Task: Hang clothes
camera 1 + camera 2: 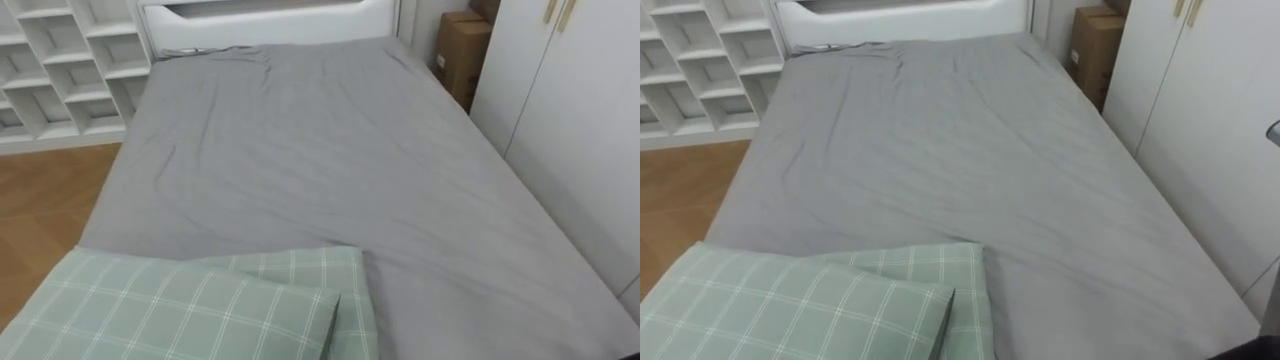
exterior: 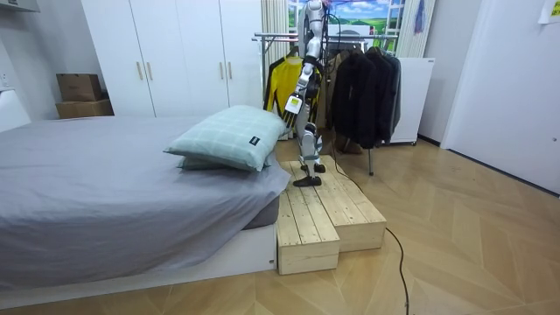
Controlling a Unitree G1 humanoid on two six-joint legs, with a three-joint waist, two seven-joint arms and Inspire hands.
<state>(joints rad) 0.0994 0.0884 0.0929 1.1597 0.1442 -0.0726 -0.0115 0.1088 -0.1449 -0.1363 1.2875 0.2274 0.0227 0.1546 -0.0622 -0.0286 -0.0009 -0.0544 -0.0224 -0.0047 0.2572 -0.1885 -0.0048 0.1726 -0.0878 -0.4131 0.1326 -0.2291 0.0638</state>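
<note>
Two green checked pillows (image 1: 190, 305) lie stacked at the near end of the bed (image 1: 330, 160), the upper one overlapping the lower. The bed's creased grey sheet (image 1: 300, 130) stretches away to a white headboard (image 1: 270, 20) at the far end. A white wardrobe (image 1: 570, 120) runs along the bed's right side, and white shelves (image 1: 60, 70) stand past its far left corner. In the room view the clothes (image 2: 363, 87), dark coats and a yellow garment (image 2: 278, 83), hang on a rack (image 2: 280, 37) beyond the bed's pillow end, behind the robot. The robot stands upright on a wooden platform (image 2: 324, 219) set against that end, looking over the bed. A cardboard box (image 1: 458, 50) sits past the bed's far right corner. The left hand (image 2: 295, 103) hangs above the platform beside the pillows; I cannot tell how its fingers are set.
</note>
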